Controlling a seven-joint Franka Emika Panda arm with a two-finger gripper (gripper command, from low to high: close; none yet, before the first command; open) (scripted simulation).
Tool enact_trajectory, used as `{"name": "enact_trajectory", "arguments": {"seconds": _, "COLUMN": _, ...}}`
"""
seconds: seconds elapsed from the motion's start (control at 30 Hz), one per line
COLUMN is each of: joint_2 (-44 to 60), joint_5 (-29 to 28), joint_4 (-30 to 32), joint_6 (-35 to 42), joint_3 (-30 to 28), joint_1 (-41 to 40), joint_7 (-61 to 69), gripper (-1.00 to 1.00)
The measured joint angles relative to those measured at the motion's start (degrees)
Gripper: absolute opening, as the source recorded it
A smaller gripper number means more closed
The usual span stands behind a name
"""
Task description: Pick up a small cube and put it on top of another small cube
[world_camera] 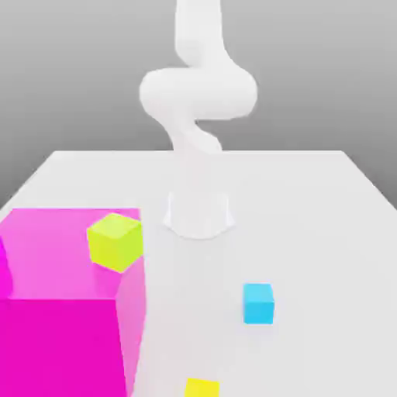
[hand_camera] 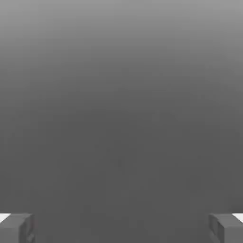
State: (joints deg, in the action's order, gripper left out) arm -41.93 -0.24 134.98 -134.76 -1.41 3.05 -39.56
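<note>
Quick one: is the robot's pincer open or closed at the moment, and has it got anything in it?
Gripper: open, the two fingers wide apart with nothing held between them.

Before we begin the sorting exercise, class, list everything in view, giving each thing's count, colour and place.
Large block: one, magenta, exterior view's left
Medium cube: one, lime yellow-green, apparently on top of the large block
Small cube: one, cyan-blue, on the table, right of centre in the exterior view
Small cube: one, yellow, cut off by the exterior view's lower edge
Unclear shape: one, purple, at the exterior view's left edge
Table: one, white, under the block
Backdrop: one, grey, behind the table
Arm: one, white, rising beyond the cubes
Fingers: two, grey, spread wide apart in the hand view
</note>
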Motion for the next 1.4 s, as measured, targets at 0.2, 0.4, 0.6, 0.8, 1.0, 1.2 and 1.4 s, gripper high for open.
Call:
{"name": "enact_trajectory", "arguments": {"seconds": 0.2, "joint_2": 9.6, "joint_5": -0.4, "joint_4": 7.8, "joint_6": -7.3, "joint_3": -3.3, "joint_1": 7.3, "joint_7": 15.5, "gripper": 0.0}}
{"name": "enact_trajectory", "arguments": {"seconds": 0.4, "joint_2": 18.9, "joint_5": -0.7, "joint_4": 15.5, "joint_6": -14.4, "joint_3": -6.1, "joint_1": 14.1, "joint_7": 30.7, "gripper": 0.0}}
{"name": "enact_trajectory", "arguments": {"seconds": 0.6, "joint_2": 28.3, "joint_5": -0.4, "joint_4": 23.1, "joint_6": -21.5, "joint_3": -7.7, "joint_1": 19.8, "joint_7": 46.2, "gripper": 0.0}}
{"name": "enact_trajectory", "arguments": {"seconds": 0.8, "joint_2": 37.5, "joint_5": -1.0, "joint_4": 30.7, "joint_6": -28.5, "joint_3": -7.9, "joint_1": 24.1, "joint_7": 61.1, "gripper": 0.0}}
{"name": "enact_trajectory", "arguments": {"seconds": 1.0, "joint_2": 49.2, "joint_5": 5.3, "joint_4": 30.4, "joint_6": -38.0, "joint_3": -3.8, "joint_1": 22.4, "joint_7": 68.9, "gripper": 0.0}}
{"name": "enact_trajectory", "arguments": {"seconds": 1.2, "joint_2": 55.2, "joint_5": 4.3, "joint_4": 29.4, "joint_6": -42.9, "joint_3": 0.2, "joint_1": 18.1, "joint_7": 68.1, "gripper": -1.0}}
{"name": "enact_trajectory", "arguments": {"seconds": 1.4, "joint_2": 52.6, "joint_5": 3.6, "joint_4": 29.9, "joint_6": -40.7, "joint_3": -0.1, "joint_1": 18.2, "joint_7": 67.7, "gripper": -1.0}}
